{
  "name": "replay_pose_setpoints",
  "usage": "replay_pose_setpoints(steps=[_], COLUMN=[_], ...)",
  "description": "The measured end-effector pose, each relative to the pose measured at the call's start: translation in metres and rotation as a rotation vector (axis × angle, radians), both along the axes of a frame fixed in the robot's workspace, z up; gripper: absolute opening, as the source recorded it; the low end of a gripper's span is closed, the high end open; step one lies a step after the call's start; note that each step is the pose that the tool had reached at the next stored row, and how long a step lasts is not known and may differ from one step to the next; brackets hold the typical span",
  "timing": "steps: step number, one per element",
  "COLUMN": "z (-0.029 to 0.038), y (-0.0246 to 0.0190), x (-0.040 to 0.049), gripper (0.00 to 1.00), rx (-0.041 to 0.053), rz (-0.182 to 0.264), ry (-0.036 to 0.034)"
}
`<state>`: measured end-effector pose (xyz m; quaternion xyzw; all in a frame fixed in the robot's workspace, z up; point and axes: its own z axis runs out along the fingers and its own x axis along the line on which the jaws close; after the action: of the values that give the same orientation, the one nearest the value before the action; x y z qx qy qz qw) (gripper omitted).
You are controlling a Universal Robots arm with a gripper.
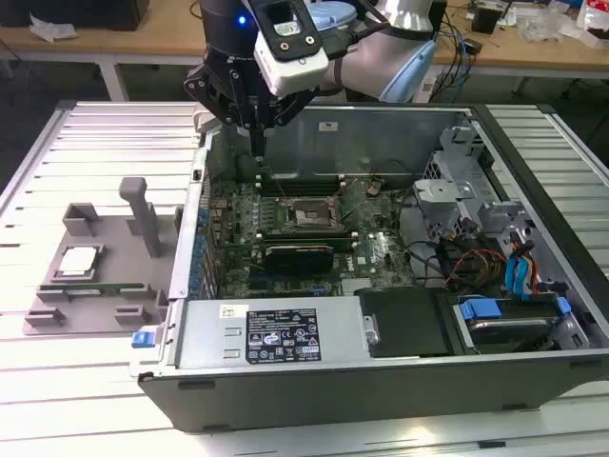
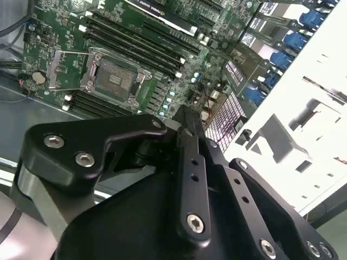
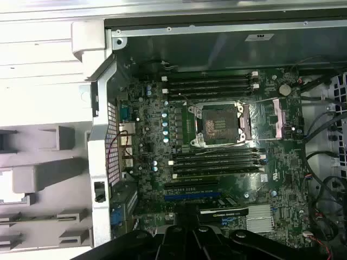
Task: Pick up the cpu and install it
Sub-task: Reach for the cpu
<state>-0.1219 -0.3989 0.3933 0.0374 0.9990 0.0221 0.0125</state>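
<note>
None of the work shows as done: the small flat square cpu (image 1: 78, 261) with its silver-grey metal top lies on the grey plastic fixture tray (image 1: 57, 319) at the exterior view's left, well apart from the black gripper (image 1: 257, 141). That claw hangs over the green motherboard (image 3: 282, 179), jaws drawn narrow and holding nothing. The dark square socket (image 3: 219, 123) stands open and empty, so both pickup and installing remain

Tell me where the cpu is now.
In the exterior view, the cpu lies on the grey holder at the exterior view's left, outside the computer case.
</note>
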Motion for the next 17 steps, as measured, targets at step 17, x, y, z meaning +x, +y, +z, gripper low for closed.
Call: replay_pose_setpoints(steps=[17], z=[0.0], y=[0.0], x=[-0.007], gripper=[0.11], rx=[0.0], rz=[0.0], ry=[0.0])
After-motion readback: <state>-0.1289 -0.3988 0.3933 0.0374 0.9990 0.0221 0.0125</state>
